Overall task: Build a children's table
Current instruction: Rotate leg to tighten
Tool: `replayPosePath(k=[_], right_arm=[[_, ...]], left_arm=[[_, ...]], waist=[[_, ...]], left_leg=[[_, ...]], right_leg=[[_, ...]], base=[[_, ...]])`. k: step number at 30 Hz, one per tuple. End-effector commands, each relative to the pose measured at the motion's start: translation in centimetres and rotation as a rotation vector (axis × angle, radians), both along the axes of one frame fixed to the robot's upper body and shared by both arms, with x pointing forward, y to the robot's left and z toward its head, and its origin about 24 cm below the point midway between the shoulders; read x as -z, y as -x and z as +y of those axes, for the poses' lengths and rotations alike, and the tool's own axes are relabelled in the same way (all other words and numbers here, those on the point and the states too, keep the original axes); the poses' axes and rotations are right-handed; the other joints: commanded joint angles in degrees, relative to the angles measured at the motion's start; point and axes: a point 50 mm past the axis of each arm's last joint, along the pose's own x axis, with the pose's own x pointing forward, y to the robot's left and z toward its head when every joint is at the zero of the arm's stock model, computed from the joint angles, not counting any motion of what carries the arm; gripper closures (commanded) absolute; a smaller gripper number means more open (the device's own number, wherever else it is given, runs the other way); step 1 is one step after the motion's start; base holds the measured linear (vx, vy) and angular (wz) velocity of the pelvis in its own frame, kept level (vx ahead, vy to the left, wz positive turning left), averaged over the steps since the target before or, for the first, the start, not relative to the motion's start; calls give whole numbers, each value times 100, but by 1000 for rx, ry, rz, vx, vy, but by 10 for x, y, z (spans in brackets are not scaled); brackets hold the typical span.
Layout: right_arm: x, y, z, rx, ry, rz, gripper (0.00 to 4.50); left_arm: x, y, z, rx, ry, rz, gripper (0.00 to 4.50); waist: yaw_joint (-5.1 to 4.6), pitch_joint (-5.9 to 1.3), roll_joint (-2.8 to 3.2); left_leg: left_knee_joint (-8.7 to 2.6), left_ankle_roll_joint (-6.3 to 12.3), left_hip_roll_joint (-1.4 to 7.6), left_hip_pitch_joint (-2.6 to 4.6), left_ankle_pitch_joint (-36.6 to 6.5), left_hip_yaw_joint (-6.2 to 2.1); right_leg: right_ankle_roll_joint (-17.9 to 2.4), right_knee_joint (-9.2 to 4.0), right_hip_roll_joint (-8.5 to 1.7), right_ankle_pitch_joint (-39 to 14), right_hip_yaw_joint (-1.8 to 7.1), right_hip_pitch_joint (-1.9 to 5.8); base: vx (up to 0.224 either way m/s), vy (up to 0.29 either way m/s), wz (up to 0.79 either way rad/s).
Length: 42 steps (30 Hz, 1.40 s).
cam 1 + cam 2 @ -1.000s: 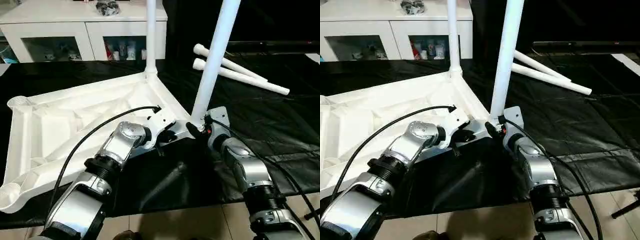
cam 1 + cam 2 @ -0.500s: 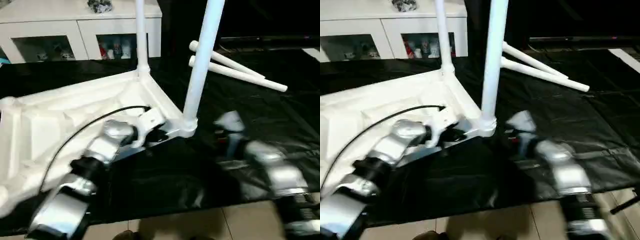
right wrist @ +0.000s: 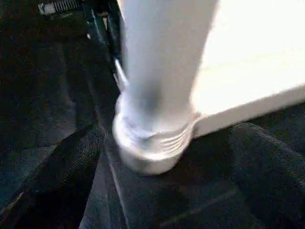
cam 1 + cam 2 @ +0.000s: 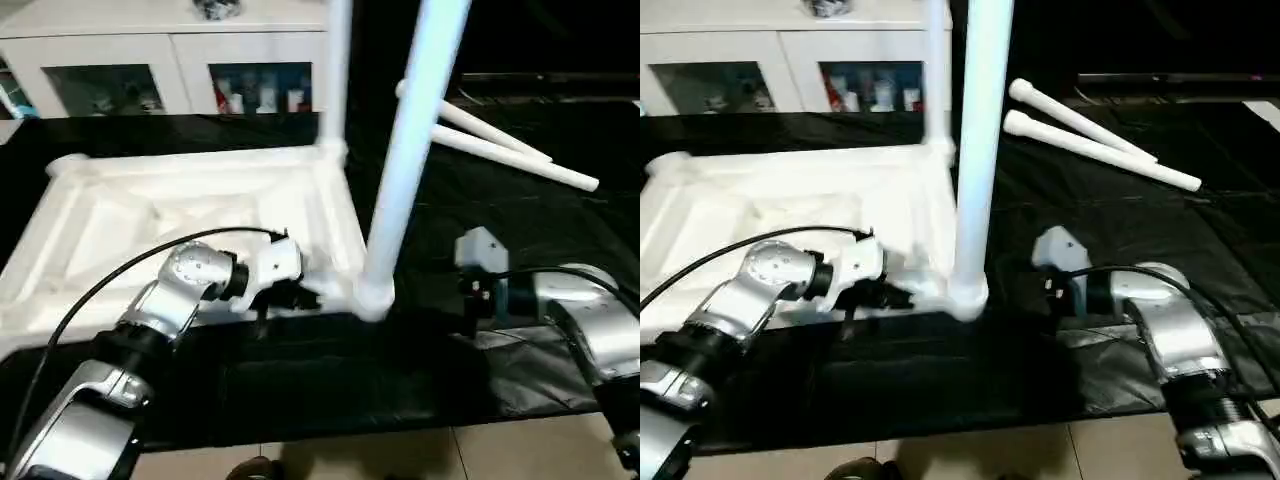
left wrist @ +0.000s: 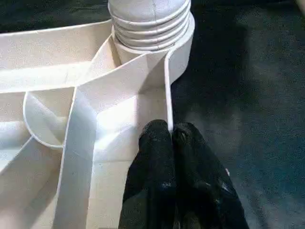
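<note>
The children's table top (image 4: 150, 215) lies upside down, ribs showing, on a black sheet. Two legs stand upright in its sockets: one at the far right corner (image 4: 335, 70), one at the near right corner (image 4: 405, 170), whose threads show at the socket (image 5: 150, 24). Two loose legs (image 4: 505, 150) lie at the back right. My left gripper (image 5: 170, 136) is shut on the top's thin rim just beside the near socket. My right gripper (image 4: 478, 292) stands open a little to the right of the near leg, its dark fingers (image 3: 52, 181) apart on either side of the leg's base, not touching it.
A white cabinet with glass doors (image 4: 150, 65) stands behind the work. The black sheet (image 4: 320, 390) covers a table, with bare tiles (image 4: 400, 455) below its near edge. A black cable (image 4: 90, 300) loops over my left forearm.
My right gripper has let go of the near leg, opened wide and drawn back to the right. The leg stays upright in its socket. The head view has shifted. The left gripper keeps its hold.
</note>
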Motion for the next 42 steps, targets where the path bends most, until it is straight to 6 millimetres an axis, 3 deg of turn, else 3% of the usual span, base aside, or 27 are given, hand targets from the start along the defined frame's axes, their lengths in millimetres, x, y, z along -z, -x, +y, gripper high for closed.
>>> replayPosePath(k=[1,12,13,20,31,34,37,38,39,42], right_arm=[[1,1,6,-60,9,7,2],[14,11,23,-209,8,82,2],[15,11,24,-210,7,83,31],[16,11,26,-221,-13,101,94],[17,13,29,-222,-49,121,167],[21,11,34,-121,-89,117,172],[31,-2,42,97,-88,88,175],[32,-5,43,130,-87,83,176],[34,-8,45,175,-86,76,176],[37,-22,57,374,-118,62,178]], left_arm=[[-7,8,-10,128,6,-13,450],[-4,21,-15,233,-8,16,450],[-4,21,-15,235,-7,17,450],[-2,22,-16,237,-14,13,450],[-1,21,-15,211,-8,21,450],[0,12,-18,105,-6,-1,450],[-5,-6,-30,-66,42,-25,450],[-5,-8,-32,-88,50,-26,450],[-6,-10,-35,-116,60,-26,450],[-9,-21,-50,-249,99,-21,450]], waist=[[-30,-420,-79],[-32,-428,-78],[-32,-427,-79],[-45,-426,-88],[-41,-432,-81],[-40,-424,-63],[-91,-392,-68],[-131,-377,-54],[-159,-386,-78],[-281,-364,-70]], left_leg=[[-479,-115,500,292,-1960,-257],[-476,-104,494,280,-1918,-256],[-476,-112,495,280,-1926,-257],[-468,-94,487,274,-1910,-258],[-458,-78,484,277,-1871,-255],[-465,-114,480,277,-1938,-262],[-467,-312,460,323,-2324,-282],[-471,-434,435,317,-2497,-312],[-472,-488,433,305,-2573,-354],[-471,-540,416,318,-2854,-380]], right_leg=[[-1259,-313,-321,-1731,233,123],[-1251,-300,-321,-1682,239,125],[-1262,-301,-324,-1681,241,130],[-1228,-310,-322,-1788,243,135],[-1260,-300,-318,-1731,241,134],[-1257,-307,-315,-1760,242,132],[-1117,-371,-329,-2388,249,82],[-1037,-401,-337,-2671,232,71],[-919,-421,-366,-2903,215,98],[-759,-485,-346,-3197,183,60]], base=[[0,0,0],[0,0,0],[0,0,0],[0,0,0],[0,0,0],[0,0,0],[0,0,0],[-50,3,-7],[-50,3,-7],[-17,4,-3]])
